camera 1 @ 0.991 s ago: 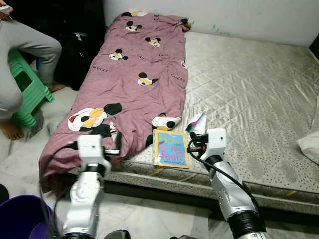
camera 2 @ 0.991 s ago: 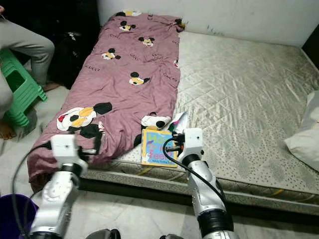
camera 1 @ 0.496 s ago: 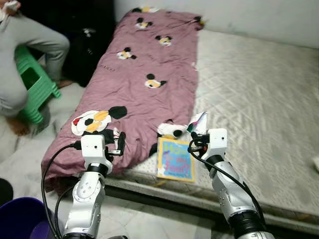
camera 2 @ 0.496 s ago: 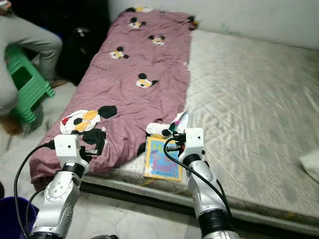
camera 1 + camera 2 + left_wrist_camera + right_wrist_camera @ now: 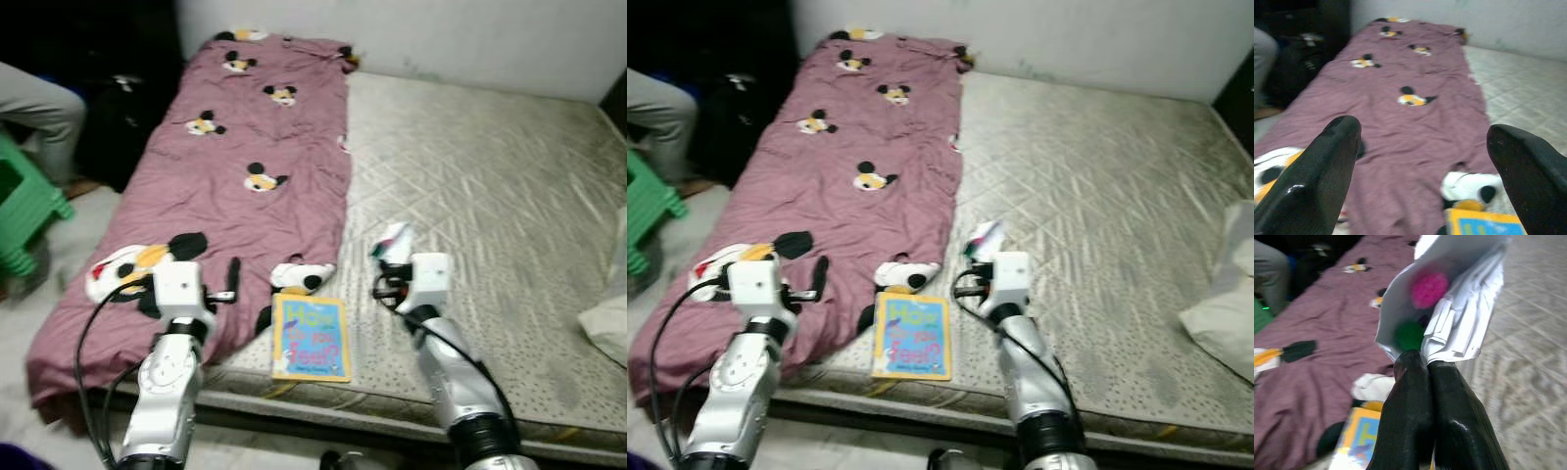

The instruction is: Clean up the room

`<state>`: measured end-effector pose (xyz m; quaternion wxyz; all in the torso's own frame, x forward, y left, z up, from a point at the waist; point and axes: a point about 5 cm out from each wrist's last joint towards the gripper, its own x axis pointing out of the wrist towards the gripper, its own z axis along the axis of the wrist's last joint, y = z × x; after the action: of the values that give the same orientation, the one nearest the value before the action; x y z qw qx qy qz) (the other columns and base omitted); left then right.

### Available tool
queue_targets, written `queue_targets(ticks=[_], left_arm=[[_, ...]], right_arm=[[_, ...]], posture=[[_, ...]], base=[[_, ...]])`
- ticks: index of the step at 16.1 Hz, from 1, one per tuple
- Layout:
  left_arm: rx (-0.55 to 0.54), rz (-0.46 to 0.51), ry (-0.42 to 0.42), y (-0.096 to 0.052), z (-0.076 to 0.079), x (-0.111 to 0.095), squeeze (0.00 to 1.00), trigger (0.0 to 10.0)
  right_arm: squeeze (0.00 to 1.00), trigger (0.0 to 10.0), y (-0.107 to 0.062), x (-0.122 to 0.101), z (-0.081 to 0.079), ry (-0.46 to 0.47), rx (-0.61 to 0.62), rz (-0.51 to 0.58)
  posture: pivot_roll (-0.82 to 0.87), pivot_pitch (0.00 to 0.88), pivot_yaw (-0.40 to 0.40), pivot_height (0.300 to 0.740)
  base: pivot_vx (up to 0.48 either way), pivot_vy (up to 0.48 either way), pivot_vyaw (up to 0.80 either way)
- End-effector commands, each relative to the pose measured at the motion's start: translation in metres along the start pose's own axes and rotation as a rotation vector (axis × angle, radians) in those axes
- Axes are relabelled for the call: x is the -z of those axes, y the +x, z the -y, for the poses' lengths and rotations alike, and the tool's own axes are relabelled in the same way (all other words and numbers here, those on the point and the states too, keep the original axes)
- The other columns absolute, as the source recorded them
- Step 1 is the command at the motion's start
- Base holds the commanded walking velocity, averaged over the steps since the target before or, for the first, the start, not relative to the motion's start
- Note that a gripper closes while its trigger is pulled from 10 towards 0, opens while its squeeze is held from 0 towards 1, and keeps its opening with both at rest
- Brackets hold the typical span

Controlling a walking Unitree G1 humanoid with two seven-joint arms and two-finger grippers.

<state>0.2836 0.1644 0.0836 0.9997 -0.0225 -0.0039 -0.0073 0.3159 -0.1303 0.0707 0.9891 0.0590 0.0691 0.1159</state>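
We're at the foot of the mattress (image 5: pixel 490 176) now, both arms up in front of us. R gripper (image 5: pixel 1430 364) has its fingers pressed together on the edge of a white paper packet (image 5: pixel 1449 298) w/ pink and green dots on it, so that piece of litter is already in hand, held up over the bare quilted part of the bed, just right of the blanket edge. L gripper (image 5: pixel 1425 142) is spread wide, nothing between the fingers, hovering over the near end of the mauve cartoon-mouse blanket (image 5: pixel 235 166).

Next loose item, we reckon: the picture book (image 5: pixel 311 337), lying flat at the near edge of the mattress, partly touching the blanket's corner. Key relation here: the book sits btwn the two grippers, below and slightly inboard of each. Its long axis runs away from us, roughly parallel to the mattress side, short edge facing the robot. L is the free one and the book shows at the corner of the L wrist view, so L looks like the arm to go: down and to its right, approaching the near short edge. R is about as close but busy w/ the packet.

A person's leg (image 5: pixel 44 103) and a green stool (image 5: pixel 24 211) are off to the left, well apart from the work.
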Motion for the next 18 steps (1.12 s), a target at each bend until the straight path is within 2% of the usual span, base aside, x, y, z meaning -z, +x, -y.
queue_targets(ticks=[1, 5, 8, 10, 17, 18], left_arm=[[-0.003, -0.031, 0.012, -0.0014, 0.0014, 0.0051, 0.00, 10.0], [0.003, -0.033, -0.012, -0.0011, 0.0020, 0.0058, 0.00, 10.0], [0.002, -0.033, -0.016, -0.0008, 0.0022, 0.0057, 0.00, 10.0], [0.003, -0.032, -0.016, -0.0006, 0.0023, 0.0057, 0.00, 10.0], [0.008, -0.032, -0.011, -0.0005, 0.0030, 0.0059, 0.00, 10.0], [0.009, -0.031, -0.013, -0.0005, 0.0032, 0.0059, 0.00, 10.0]], right_arm=[[0.00, 10.0, -0.0015, 0.0007, 0.0062, 0.003, 0.020, -0.006], [0.00, 10.0, -0.0014, 0.0014, 0.0071, 0.006, 0.023, -0.011], [0.00, 10.0, -0.0012, 0.0010, 0.0073, 0.004, 0.021, -0.010], [0.00, 10.0, -0.0012, 0.0009, 0.0073, 0.005, 0.022, -0.008], [0.00, 10.0, -0.0010, 0.0015, 0.0064, 0.000, 0.011, -0.009], [0.00, 10.0, -0.0011, 0.0015, 0.0052, -0.006, 0.002, -0.007]], posture=[[-0.01, 0.119, -0.054, 0.740], [-0.01, 0.117, -0.054, 0.740], [-0.01, 0.118, -0.056, 0.740], [-0.01, 0.118, -0.056, 0.740], [-0.01, 0.110, -0.055, 0.740], [-0.01, 0.108, -0.055, 0.740]], base=[[0.000, 0.000, -0.51], [0.000, 0.000, -0.80], [0.000, 0.293, -0.80], [0.000, 0.304, 0.00], [0.000, 0.000, 0.00], [0.000, 0.439, 0.00]])
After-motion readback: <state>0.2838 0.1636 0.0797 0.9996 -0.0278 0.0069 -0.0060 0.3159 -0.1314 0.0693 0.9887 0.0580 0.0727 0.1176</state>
